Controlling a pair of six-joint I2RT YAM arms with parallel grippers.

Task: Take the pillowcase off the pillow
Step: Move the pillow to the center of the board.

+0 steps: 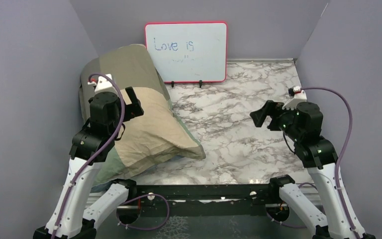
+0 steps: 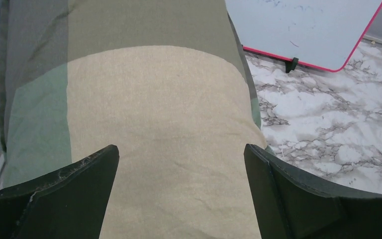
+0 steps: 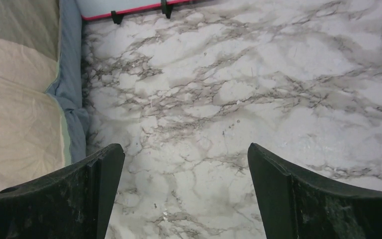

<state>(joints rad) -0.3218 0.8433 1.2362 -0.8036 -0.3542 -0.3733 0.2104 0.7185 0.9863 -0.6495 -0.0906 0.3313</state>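
Note:
The pillowcase (image 1: 146,124), in tan, olive and pale green blocks with a blue-grey edge (image 3: 70,74), lies plump along the table's left side, leaning on the left wall. The pillow is hidden inside it. My left gripper (image 1: 132,102) hovers open over the tan block (image 2: 169,129), nothing between its fingers. On the right side my right gripper (image 1: 261,115) hangs open above bare marble (image 3: 189,149), apart from the pillowcase's right edge.
A red-framed whiteboard (image 1: 186,51) with blue writing stands on small black feet at the back wall. Grey walls close in left, back and right. The marble table (image 1: 238,124) stretches between the pillowcase and the right arm.

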